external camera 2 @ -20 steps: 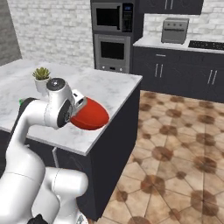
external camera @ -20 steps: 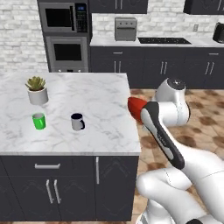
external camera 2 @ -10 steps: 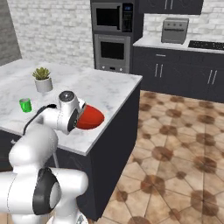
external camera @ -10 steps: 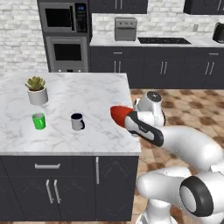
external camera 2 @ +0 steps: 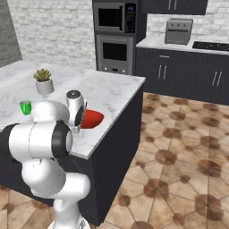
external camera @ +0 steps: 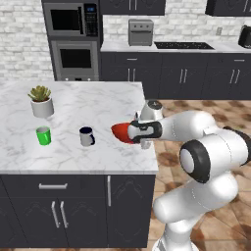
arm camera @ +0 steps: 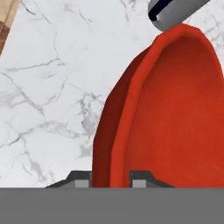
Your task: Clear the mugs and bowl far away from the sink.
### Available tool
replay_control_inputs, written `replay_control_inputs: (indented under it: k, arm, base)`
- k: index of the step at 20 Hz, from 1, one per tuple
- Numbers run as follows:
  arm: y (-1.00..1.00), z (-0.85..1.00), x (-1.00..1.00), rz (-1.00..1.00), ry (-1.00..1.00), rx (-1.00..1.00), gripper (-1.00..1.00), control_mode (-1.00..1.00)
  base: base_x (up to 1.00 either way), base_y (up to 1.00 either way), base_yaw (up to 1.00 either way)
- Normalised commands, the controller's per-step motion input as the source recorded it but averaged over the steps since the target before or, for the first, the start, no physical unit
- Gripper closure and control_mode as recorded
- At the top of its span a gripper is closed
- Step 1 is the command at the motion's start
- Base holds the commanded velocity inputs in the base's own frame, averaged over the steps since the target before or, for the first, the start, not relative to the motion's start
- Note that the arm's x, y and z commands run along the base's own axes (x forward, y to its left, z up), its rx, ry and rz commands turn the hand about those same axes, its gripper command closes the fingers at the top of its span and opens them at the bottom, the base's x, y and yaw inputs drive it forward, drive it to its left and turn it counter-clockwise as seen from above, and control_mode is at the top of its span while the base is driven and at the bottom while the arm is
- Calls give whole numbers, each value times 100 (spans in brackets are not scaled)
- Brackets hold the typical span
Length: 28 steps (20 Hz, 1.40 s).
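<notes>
Now the gripper (arm camera: 111,179) pinches the rim of the red bowl (external camera: 122,133), its two fingers narrowly set on either side of the wall. Bowl sits at the marble island counter (external camera: 98,105) edge, just right of the navy-rimmed mug (external camera: 87,136); the green mug (external camera: 43,135) stands further left.

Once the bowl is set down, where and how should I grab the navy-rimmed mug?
Take the navy-rimmed mug from above, one finger inside and one outside its wall, on the side away from its handle. It stands upright and open-topped on the marble counter, with the handle toward the red bowl, which the gripper now pinches by the rim.
</notes>
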Motion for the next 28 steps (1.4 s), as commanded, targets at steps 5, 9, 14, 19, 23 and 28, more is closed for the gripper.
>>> replay_control_inputs:
  k: [5,9,14,19,23,28]
  arm:
    - [0,-29,62,5,14,-10,100,-100]
    - [2,-61,45,5,2,-7,100,-100]
    - [6,-52,44,5,0,-2,100,-100]
    - [0,-18,11,5,3,0,-100,-100]
    - [0,21,1,3,5,0,-100,-100]
    - [0,77,-11,0,0,0,-100,-100]
  base:
    - [0,0,0]
    - [0,0,0]
    - [0,0,0]
    - [0,0,0]
    - [0,0,0]
    - [0,0,0]
